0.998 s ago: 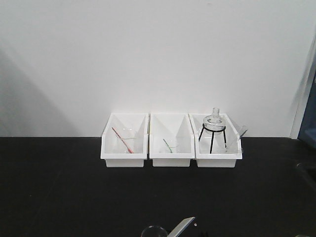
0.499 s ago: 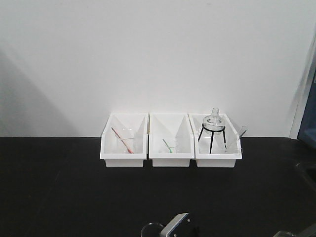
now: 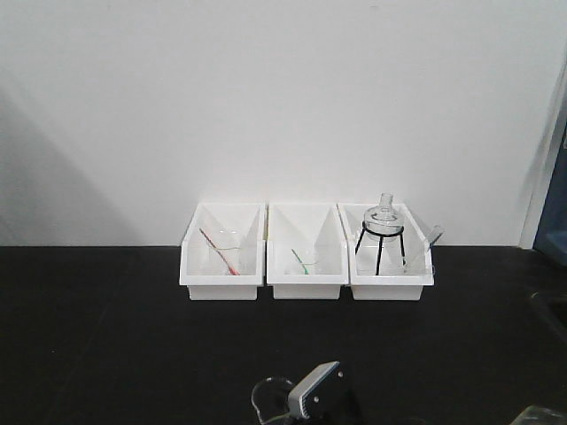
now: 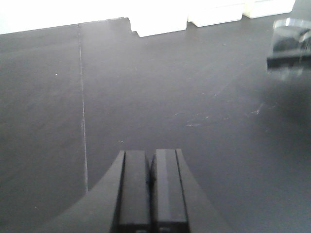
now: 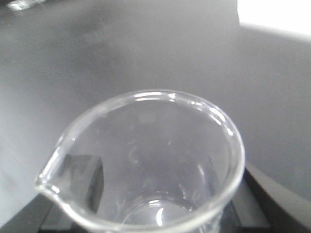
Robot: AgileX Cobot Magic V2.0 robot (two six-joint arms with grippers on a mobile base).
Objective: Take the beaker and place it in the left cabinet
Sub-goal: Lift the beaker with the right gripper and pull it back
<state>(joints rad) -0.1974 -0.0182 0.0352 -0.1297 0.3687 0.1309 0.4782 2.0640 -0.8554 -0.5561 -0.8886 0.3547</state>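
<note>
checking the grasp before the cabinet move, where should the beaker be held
Take the beaker by its straight side wall just under the flared rim, coming in level with the pouring lip off to the left finger's side: it is upright, round and open-topped.

We see a black surface (image 3: 106, 336), three white boxes (image 3: 306, 282), a white wall (image 3: 266, 97), a clear beaker (image 5: 146, 160), a red stick (image 3: 221, 252), a green stick (image 3: 306, 264) and a black stand (image 3: 379, 255).

The beaker (image 5: 146, 160) — small, clear glass, empty — is standing upright, its pouring lip pointing lower left in the right wrist view. It is sitting clasped in the right gripper (image 5: 146, 208), toward the counter's (image 3: 106, 336) front edge.
</note>
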